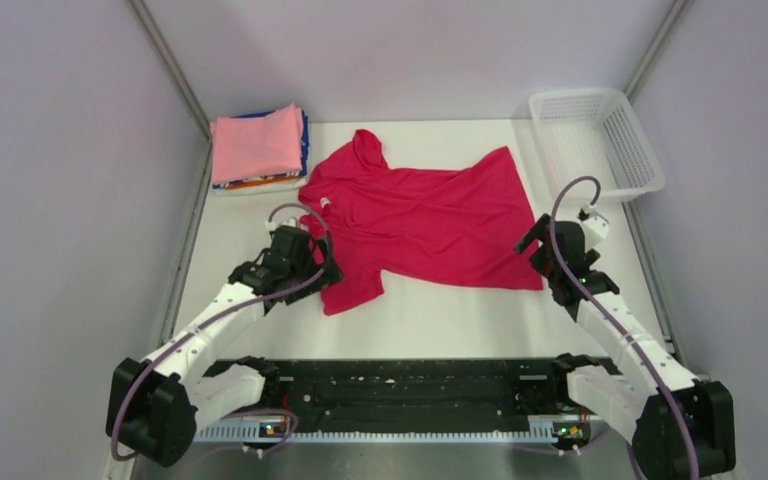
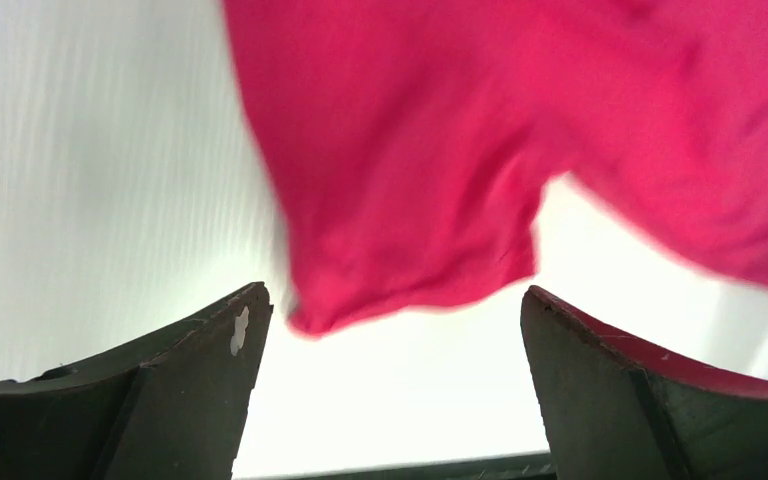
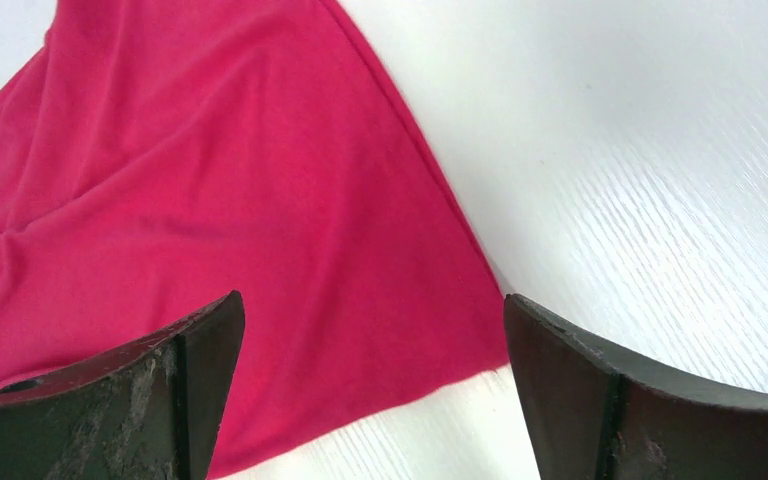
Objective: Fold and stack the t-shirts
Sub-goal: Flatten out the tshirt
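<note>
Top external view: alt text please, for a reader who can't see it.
A crimson t-shirt lies unfolded and wrinkled mid-table, the left gripper at its near sleeve, the right gripper by its near hem corner. A folded stack topped by a pink shirt sits far left; a white mesh basket far right.

Left gripper (image 2: 395, 300) reaching forward, low, jaws spread wide. Right gripper (image 3: 372, 305) same pose, jaws spread wide.

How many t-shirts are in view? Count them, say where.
At least 3: red t-shirt spread mid-table; pink t-shirt atop far-left stack; blue t-shirt beneath. Lower layers partly hidden.
</note>
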Controlling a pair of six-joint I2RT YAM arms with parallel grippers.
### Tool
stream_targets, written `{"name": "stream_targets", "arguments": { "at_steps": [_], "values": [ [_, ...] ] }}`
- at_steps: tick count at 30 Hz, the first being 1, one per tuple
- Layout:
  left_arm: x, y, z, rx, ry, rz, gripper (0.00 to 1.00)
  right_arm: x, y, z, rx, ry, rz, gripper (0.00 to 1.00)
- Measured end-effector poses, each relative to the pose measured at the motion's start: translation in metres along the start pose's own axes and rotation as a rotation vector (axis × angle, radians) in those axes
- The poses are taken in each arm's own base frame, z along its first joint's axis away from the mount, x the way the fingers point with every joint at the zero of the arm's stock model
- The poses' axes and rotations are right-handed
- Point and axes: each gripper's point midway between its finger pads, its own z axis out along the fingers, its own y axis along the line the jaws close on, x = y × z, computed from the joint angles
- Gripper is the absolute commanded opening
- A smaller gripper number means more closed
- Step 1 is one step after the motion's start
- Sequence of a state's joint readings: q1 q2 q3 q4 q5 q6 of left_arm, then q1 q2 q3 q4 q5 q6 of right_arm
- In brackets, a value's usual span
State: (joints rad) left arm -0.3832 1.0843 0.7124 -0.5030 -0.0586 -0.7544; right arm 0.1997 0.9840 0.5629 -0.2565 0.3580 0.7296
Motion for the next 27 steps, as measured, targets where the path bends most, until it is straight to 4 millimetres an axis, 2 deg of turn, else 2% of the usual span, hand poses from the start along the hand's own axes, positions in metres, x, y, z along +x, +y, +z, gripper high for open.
{"name": "stream_targets", "arguments": {
  "at_steps": [3, 6, 13, 20, 23, 25, 26, 27],
  "values": [
    [0.042, 0.023, -0.005, -0.056, 0.095, 0.002, 0.92, 0.007, -0.013, -0.008, 0.014, -0.007, 0.021, 0.99],
    [0.065, 0.035, -0.006, -0.099, 0.160, 0.006, 0.87, 0.008, -0.015, -0.012, 0.012, -0.010, 0.031, 0.99],
    [0.086, 0.048, 0.007, -0.148, 0.224, -0.003, 0.75, 0.017, -0.020, -0.009, 0.032, 0.026, 0.015, 0.99],
    [0.085, 0.046, 0.022, -0.159, 0.230, -0.002, 0.63, 0.029, -0.026, -0.006, 0.059, 0.076, -0.004, 0.99],
    [0.081, 0.040, 0.029, -0.139, 0.216, -0.005, 0.49, 0.031, -0.026, -0.005, 0.062, 0.084, -0.005, 0.99],
    [0.079, 0.036, 0.033, -0.131, 0.213, -0.010, 0.25, 0.032, -0.027, -0.006, 0.063, 0.087, -0.006, 0.99],
    [0.078, 0.033, 0.036, -0.122, 0.212, -0.012, 0.06, 0.032, -0.027, -0.006, 0.065, 0.088, -0.006, 0.99],
    [0.078, 0.031, 0.039, -0.116, 0.213, -0.013, 0.00, 0.032, -0.028, -0.006, 0.068, 0.089, -0.006, 0.99]
  ]
}}
